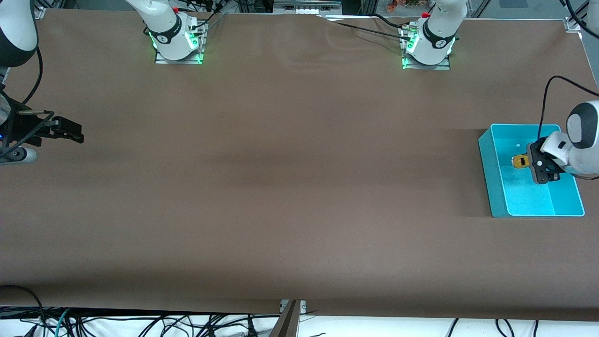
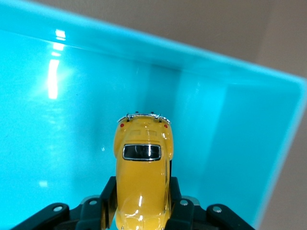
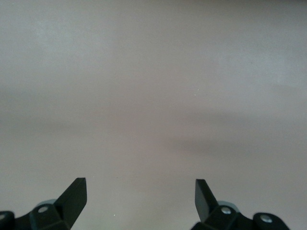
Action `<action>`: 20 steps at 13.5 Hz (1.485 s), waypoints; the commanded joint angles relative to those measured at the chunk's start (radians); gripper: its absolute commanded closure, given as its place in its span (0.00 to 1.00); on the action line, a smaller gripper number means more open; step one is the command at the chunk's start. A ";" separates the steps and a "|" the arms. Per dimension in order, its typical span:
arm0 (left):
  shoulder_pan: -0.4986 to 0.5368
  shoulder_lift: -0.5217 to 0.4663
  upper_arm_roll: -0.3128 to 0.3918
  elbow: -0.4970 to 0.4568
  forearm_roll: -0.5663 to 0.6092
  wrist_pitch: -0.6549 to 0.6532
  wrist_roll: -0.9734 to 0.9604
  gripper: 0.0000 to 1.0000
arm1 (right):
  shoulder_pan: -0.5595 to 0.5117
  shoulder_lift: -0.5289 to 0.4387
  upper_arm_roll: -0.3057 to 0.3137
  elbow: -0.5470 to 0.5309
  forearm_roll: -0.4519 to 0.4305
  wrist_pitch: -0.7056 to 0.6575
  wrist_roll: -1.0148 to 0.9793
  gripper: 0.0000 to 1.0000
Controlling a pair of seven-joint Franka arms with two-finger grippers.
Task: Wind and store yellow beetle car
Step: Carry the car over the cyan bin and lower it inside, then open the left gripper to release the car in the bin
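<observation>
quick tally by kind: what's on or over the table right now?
Yellow beetle car: 1, clamped in the left gripper over the bin
Cyan bin: 1, at the left arm's end
Grippers: 2; right gripper open over bare table, waiting
Total: 4

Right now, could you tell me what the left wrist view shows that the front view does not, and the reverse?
Only the left wrist view shows the car's rear window, its chrome bumper and the fingers pressed to its sides.

Only the front view shows the whole table, both arm bases, the bin's place at the left arm's end of the table, and the right gripper waiting open over bare table at the right arm's end.

Both show the left gripper shut on the car over the bin's inside.
</observation>
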State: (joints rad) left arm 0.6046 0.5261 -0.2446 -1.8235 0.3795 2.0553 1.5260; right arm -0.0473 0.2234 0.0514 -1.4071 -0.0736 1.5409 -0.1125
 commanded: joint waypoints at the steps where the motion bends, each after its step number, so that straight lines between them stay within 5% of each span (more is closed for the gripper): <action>1: 0.018 0.051 -0.013 0.021 0.021 0.054 0.043 0.82 | -0.003 -0.010 0.002 -0.003 0.015 -0.001 0.008 0.00; 3: 0.020 0.054 -0.013 0.021 0.021 0.059 0.048 0.51 | -0.003 -0.010 0.002 -0.003 0.017 -0.001 0.010 0.00; 4: 0.020 0.051 -0.015 0.023 0.021 0.057 0.048 0.07 | -0.003 -0.010 0.002 -0.003 0.015 -0.001 0.010 0.00; 5: 0.020 0.049 -0.015 0.023 0.021 0.056 0.048 0.00 | -0.003 -0.010 0.002 -0.003 0.015 -0.001 0.010 0.00; 10: 0.011 -0.046 -0.053 0.038 0.006 -0.064 0.051 0.00 | -0.005 -0.010 0.001 -0.003 0.015 -0.001 0.010 0.00; 14: 0.009 -0.176 -0.198 0.132 0.002 -0.321 0.002 0.00 | -0.005 -0.010 0.001 -0.003 0.015 -0.002 0.010 0.00; 17: 0.009 -0.175 -0.324 0.274 -0.040 -0.534 -0.194 0.00 | -0.003 -0.010 0.001 -0.003 0.014 -0.001 0.010 0.00; 20: 0.007 -0.176 -0.422 0.306 -0.123 -0.604 -0.494 0.00 | -0.003 -0.010 -0.001 -0.003 0.014 -0.004 0.016 0.00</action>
State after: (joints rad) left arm 0.6096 0.3247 -0.6202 -1.5502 0.2921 1.4855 1.1815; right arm -0.0480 0.2234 0.0509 -1.4071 -0.0735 1.5409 -0.1123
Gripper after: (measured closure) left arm 0.000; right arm 0.000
